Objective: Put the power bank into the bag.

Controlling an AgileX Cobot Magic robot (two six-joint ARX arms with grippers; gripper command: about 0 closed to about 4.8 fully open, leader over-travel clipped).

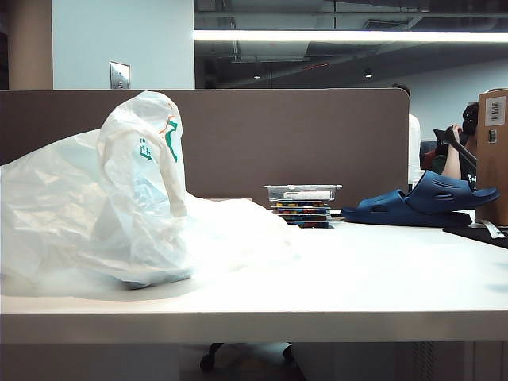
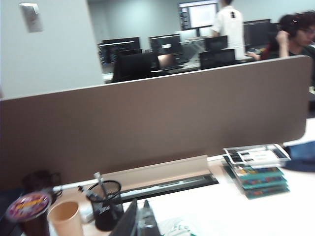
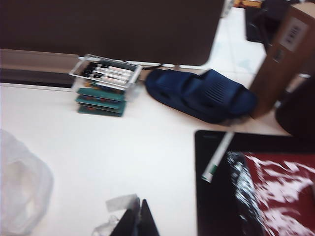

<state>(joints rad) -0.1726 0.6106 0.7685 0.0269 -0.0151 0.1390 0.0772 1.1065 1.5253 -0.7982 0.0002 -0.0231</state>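
Note:
The bag (image 1: 119, 206), thin translucent white plastic with green and orange print, lies crumpled on the left of the table, one part standing up in a peak. The power bank does not show in any view. My left gripper (image 2: 139, 214) is shut, its tips above the table near a fold of the bag (image 2: 179, 228). My right gripper (image 3: 138, 209) is shut over the white tabletop; a small translucent scrap (image 3: 122, 202) seems pinched between its tips and the bag (image 3: 19, 196) is off to one side. Neither gripper appears in the exterior view.
A dark blue clog (image 1: 421, 202) and a stack of flat cases (image 1: 302, 206) sit by the brown partition (image 1: 278, 135). A cardboard box (image 1: 494, 151) stands at the right. A mesh pen holder (image 2: 106, 206), paper cup (image 2: 64, 219), black mat (image 3: 214, 196) and red packet (image 3: 280, 191) are nearby.

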